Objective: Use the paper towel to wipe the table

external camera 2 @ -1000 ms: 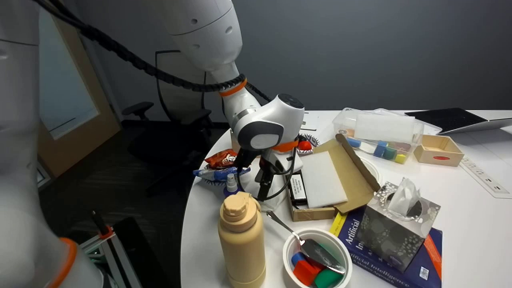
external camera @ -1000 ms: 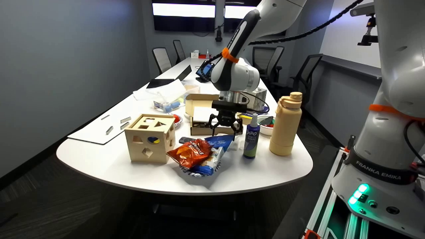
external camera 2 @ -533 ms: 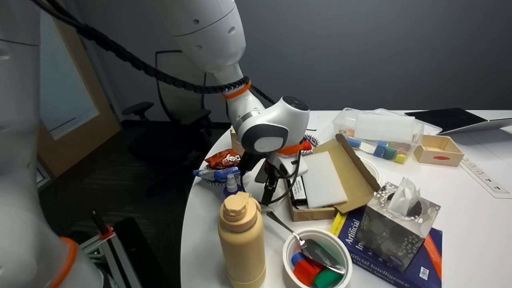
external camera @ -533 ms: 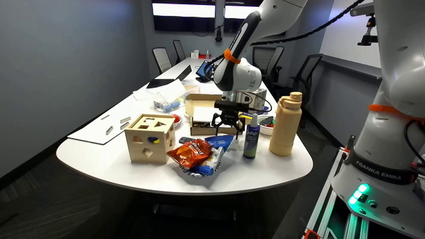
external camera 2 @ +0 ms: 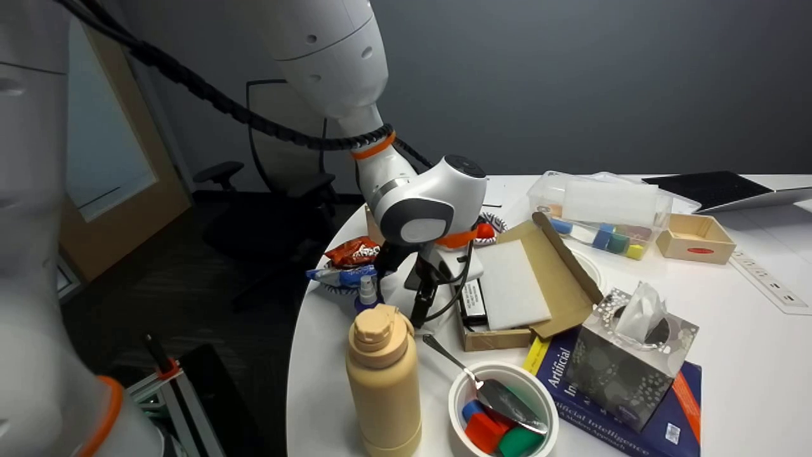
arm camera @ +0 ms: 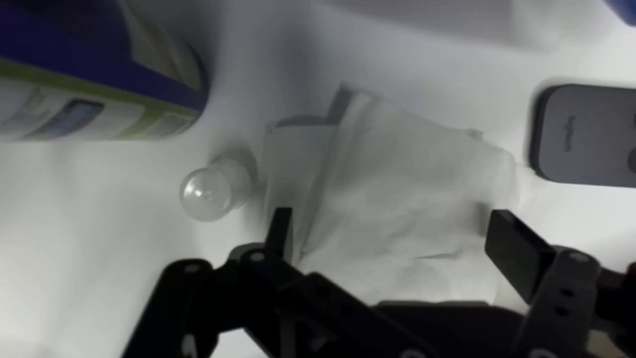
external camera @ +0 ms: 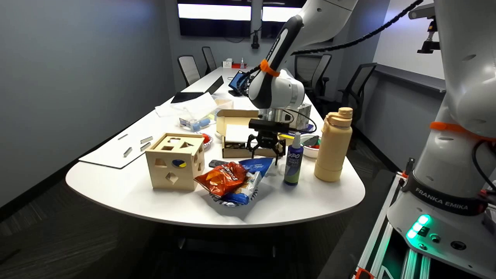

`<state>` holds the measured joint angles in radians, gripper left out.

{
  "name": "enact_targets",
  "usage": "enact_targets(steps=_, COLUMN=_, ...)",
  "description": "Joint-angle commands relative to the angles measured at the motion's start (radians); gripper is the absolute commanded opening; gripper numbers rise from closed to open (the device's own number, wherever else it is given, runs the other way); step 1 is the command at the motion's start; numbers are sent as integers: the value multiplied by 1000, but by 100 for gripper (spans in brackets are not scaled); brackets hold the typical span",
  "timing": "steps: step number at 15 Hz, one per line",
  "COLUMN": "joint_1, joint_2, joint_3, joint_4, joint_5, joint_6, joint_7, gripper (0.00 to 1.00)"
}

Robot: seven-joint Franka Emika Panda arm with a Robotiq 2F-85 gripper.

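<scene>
The paper towel (arm camera: 397, 174) is a white, creased, folded sheet lying on the white table (external camera: 124, 197). It fills the middle of the wrist view. In an exterior view only a small part of the paper towel (external camera 2: 439, 322) shows beside the arm. My gripper (arm camera: 391, 214) points down over the towel with its jaws wide apart and nothing between them. One of its fingers (arm camera: 516, 251) is above the towel's edge on the remote's side. In an exterior view the gripper (external camera: 265, 159) is just above the table, behind the chip bags. I cannot tell whether the fingertips touch the towel.
A spray bottle (external camera: 294, 161) and a small clear cylinder (arm camera: 208, 194) stand close on one side. A grey remote (arm camera: 586, 134) lies on the other. Chip bags (external camera: 223, 178), an open cardboard box (external camera 2: 495, 339), a tan bottle (external camera 2: 384, 387) and a wooden cube (external camera: 172, 170) surround the spot.
My gripper has shifted slightly toward the spray bottle over the last second and come down a little. The jaws have stayed open. The objects on the table have not moved.
</scene>
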<state>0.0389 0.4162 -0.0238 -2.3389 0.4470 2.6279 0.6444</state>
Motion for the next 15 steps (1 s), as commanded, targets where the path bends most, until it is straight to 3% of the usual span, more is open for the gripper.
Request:
enact_targets(steps=1, joint_1=14, joint_2=16, joint_3=-6, joint_4=3, joint_5=-7, joint_6=6, joint_7=37, gripper=100)
enact_targets(steps=3, joint_1=12, joint_2=19, joint_3=-3, joint_4=2, joint_5=0, joint_6=8, joint_7=39, gripper=100)
enact_targets(steps=4, joint_1=13, joint_2=21, joint_3=-3, joint_4=2, joint_5=0, joint_6=8, joint_7=43, gripper=95)
enact_targets(steps=5, joint_1=12, joint_2=23, joint_3=-3, joint_4=2, joint_5=1, joint_6=8, joint_7=44, gripper=72)
enact_targets(steps=7, joint_1=9, joint_2=26, joint_3=-1, joint_4=4, joint_5=3, joint_6=7, joint_7=43, gripper=70)
enact_targets(steps=15, joint_1=6, joint_2=24, joint_3=0, joint_4=21, joint_5=4, joint_6=-1, joint_7=52, gripper=6)
